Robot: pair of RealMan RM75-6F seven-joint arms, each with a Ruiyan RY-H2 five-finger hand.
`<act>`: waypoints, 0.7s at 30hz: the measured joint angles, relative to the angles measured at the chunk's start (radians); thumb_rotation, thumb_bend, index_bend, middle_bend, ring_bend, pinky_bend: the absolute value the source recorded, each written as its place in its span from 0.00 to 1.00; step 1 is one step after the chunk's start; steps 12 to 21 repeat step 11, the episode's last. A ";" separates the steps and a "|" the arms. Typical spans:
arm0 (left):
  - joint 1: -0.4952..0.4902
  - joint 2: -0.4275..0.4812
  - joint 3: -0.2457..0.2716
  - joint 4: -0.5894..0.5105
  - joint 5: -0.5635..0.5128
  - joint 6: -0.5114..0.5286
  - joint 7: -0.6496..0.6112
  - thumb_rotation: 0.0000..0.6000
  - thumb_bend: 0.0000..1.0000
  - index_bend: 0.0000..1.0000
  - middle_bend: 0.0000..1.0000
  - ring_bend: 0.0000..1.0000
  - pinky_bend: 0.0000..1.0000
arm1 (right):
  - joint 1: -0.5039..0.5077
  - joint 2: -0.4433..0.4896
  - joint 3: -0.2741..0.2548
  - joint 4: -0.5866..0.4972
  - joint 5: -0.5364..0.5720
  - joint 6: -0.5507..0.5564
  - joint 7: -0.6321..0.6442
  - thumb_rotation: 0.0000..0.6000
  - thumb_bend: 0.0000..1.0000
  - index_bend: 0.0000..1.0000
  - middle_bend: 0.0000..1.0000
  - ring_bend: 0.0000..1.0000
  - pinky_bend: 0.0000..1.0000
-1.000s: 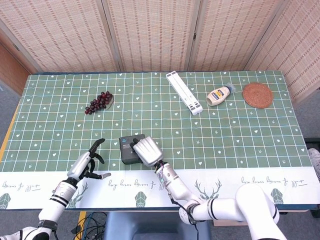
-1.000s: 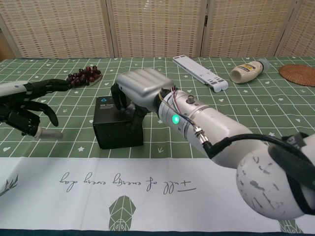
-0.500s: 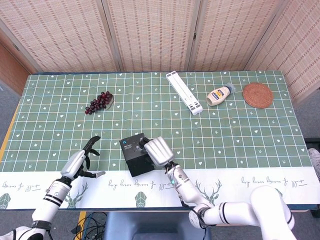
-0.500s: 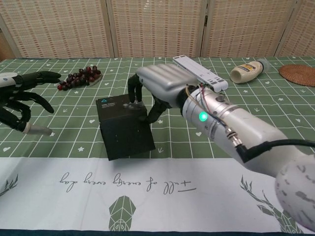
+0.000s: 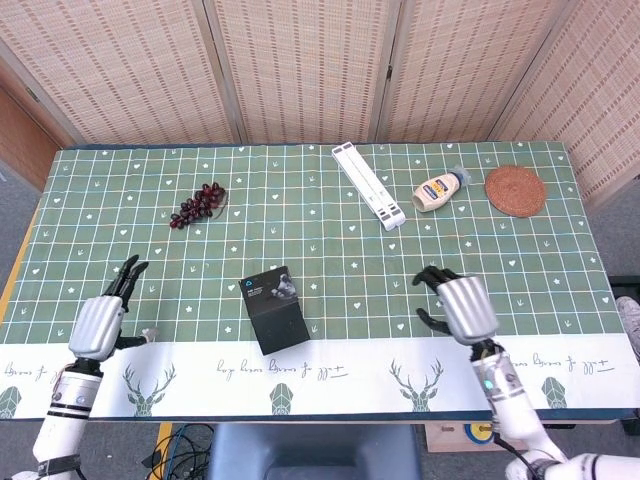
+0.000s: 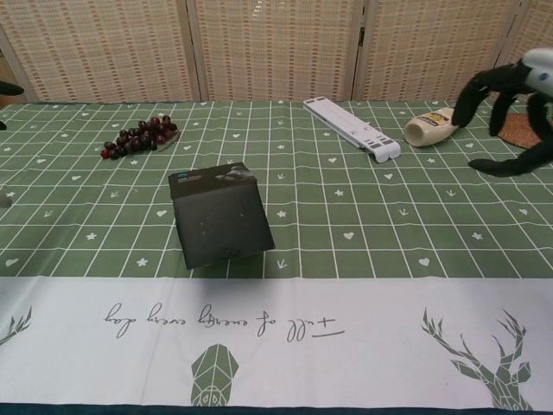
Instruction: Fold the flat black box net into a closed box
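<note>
on the green tablecloth the black box sits between both released robot hands, left and right.

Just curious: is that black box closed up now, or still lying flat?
Neither; it is open. The black box stands with its lid sticking out toward the robot, with neither hand touching it.

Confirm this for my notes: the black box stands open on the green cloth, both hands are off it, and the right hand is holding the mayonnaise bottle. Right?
Not quite. The right hand holds nothing; its fingers are spread above the cloth, well apart from the mayonnaise bottle, which lies near the woven coaster. The head view shows this. The rest stands: the black box is open on the green cloth, and the left hand is off it too.
</note>
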 measured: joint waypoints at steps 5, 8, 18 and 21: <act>0.060 0.015 0.018 -0.012 0.011 0.093 0.108 1.00 0.14 0.09 0.00 0.17 0.48 | -0.108 0.107 -0.048 -0.007 -0.050 0.072 0.117 1.00 0.27 0.38 0.36 0.44 0.64; 0.095 0.022 0.033 -0.022 0.028 0.141 0.137 1.00 0.14 0.09 0.01 0.17 0.48 | -0.160 0.151 -0.072 0.004 -0.074 0.096 0.195 1.00 0.28 0.38 0.35 0.42 0.62; 0.126 0.022 0.053 -0.025 0.061 0.188 0.162 1.00 0.14 0.10 0.02 0.17 0.46 | -0.214 0.185 -0.091 0.026 -0.095 0.112 0.271 1.00 0.28 0.38 0.35 0.42 0.62; 0.126 0.022 0.053 -0.025 0.061 0.188 0.162 1.00 0.14 0.10 0.02 0.17 0.46 | -0.214 0.185 -0.091 0.026 -0.095 0.112 0.271 1.00 0.28 0.38 0.35 0.42 0.62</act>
